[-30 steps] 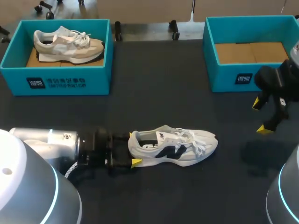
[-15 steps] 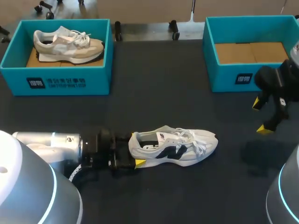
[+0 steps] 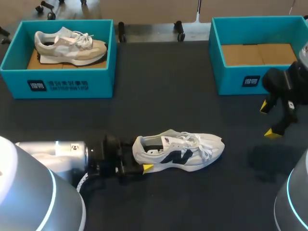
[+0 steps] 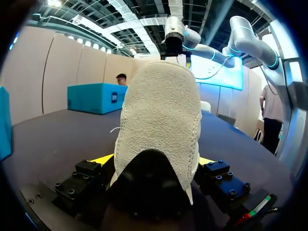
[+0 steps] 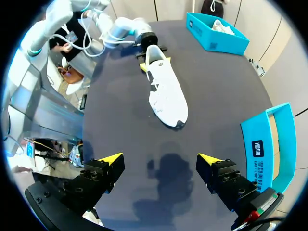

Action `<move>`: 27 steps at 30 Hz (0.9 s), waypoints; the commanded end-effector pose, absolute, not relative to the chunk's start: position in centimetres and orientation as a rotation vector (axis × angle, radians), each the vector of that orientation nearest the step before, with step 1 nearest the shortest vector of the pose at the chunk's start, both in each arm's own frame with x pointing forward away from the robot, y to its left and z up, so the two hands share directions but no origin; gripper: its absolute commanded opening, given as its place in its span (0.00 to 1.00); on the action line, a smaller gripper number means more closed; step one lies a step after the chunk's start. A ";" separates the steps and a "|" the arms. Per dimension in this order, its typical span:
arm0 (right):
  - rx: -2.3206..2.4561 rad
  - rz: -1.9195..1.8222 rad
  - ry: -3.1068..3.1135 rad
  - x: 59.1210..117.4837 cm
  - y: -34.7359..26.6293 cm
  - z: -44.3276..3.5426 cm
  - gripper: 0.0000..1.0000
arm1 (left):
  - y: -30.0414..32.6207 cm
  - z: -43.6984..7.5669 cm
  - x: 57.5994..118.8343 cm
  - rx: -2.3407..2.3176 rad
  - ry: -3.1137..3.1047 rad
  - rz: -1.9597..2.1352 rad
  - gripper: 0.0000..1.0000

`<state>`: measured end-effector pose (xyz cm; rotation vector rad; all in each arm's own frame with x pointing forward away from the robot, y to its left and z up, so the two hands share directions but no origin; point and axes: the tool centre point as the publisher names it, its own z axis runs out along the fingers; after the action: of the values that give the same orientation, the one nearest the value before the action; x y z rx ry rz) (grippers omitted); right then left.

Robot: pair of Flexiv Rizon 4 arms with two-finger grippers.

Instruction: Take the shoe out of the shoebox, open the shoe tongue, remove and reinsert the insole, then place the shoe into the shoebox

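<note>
The left gripper's [image 4: 155, 161] fingers are spread wide, with the heel [image 4: 161, 110] of the white shoe [image 3: 180, 152] set between them. A yellow tip [image 4: 105, 158] shows close on either flank of the heel, which fills nearly all the gap. From the head view only the near tip is seen, low against the sole's edge at the shoe's 7 o'clock; the far one is hidden behind the heel. The left arm [image 3: 53, 154] lies low along the table [image 3: 159, 91], coming in from 8 o'clock.

The white shoe stands on its sole just toward 6 o'clock from the table's middle. Its heel points to 9 o'clock and its toe to 3 o'clock. It has a dark side marking, white laces lying loose over the tongue, and its opening faces up.

The right gripper's [image 5: 160, 159] fingers [image 5: 111, 158] are also wide apart and hold nothing, with only bare dark table beneath them. This gripper hangs above the table at about 3 o'clock, well apart from the shoe's toe. The right arm [image 3: 288, 84] comes in from that edge.

At 1 o'clock sits the right shoebox [image 3: 240, 79], teal, with only its brown cardboard floor [image 3: 257, 54] showing inside. The right gripper is just on its 5 o'clock side.

At 11 o'clock sits the left shoebox [image 3: 57, 84], also teal. A beige shoe [image 3: 70, 45] lies in it with its toe to 3 o'clock.
</note>
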<state>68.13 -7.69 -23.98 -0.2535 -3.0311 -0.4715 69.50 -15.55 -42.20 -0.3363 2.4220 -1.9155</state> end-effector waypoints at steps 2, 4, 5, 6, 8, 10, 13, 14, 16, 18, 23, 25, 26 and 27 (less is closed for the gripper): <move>-0.254 -0.468 -3.033 68.1 -7.7 -24.0 1.00 | -16.4 -42.7 69.5 -0.350 2.418 -1.913 1.00; -0.254 -0.468 -3.033 68.1 -7.7 -24.0 1.00 | -16.6 -42.8 69.5 -0.348 2.417 -1.912 1.00; -0.254 -0.468 -3.033 68.1 -7.7 -24.0 1.00 | -16.6 -42.8 69.5 -0.348 2.416 -1.912 1.00; -0.254 -0.468 -3.033 68.1 -7.7 -24.0 1.00 | -16.7 -42.9 69.6 -0.348 2.416 -1.910 1.00; -0.254 -0.468 -3.033 68.1 -7.7 -24.0 1.00 | -16.8 -43.0 69.8 -0.349 2.416 -1.909 1.00; -0.254 -0.468 -3.033 68.1 -7.7 -24.0 1.00 | -16.9 -43.0 69.9 -0.342 2.424 -1.905 1.00; -0.254 -0.468 -3.033 68.1 -7.7 -24.0 1.00 | -16.8 -43.0 70.3 -0.323 2.440 -1.904 0.06; -0.254 -0.468 -3.033 68.1 -7.7 -24.0 1.00 | -16.8 -43.0 70.5 -0.312 2.448 -1.903 0.00; -0.254 -0.468 -3.033 68.1 -7.7 -24.0 1.00 | -16.6 -42.9 70.8 -0.285 2.474 -1.903 0.00; -0.254 -0.468 -3.033 68.1 -7.7 -24.0 1.00 | -16.4 -42.7 71.1 -0.258 2.487 -1.901 0.00; -0.254 -0.468 -3.033 68.1 -7.7 -24.0 1.00 | -16.1 -42.7 71.6 -0.178 2.546 -1.919 0.00; -0.254 -0.468 -3.033 68.1 -7.7 -24.0 1.00 | -16.1 -42.8 71.7 -0.142 2.571 -1.928 0.00; -0.254 -0.468 -3.033 68.1 -7.7 -24.0 1.00 | -16.0 -42.9 71.8 -0.132 2.578 -1.923 0.00; -0.254 -0.468 -3.033 68.1 -7.7 -24.0 1.00 | -16.0 -42.9 71.8 -0.109 2.589 -1.929 0.00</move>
<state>68.13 -7.69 -23.98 -0.2534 -3.0311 -0.4715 70.79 -16.22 -42.60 -0.1829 2.5272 -1.8995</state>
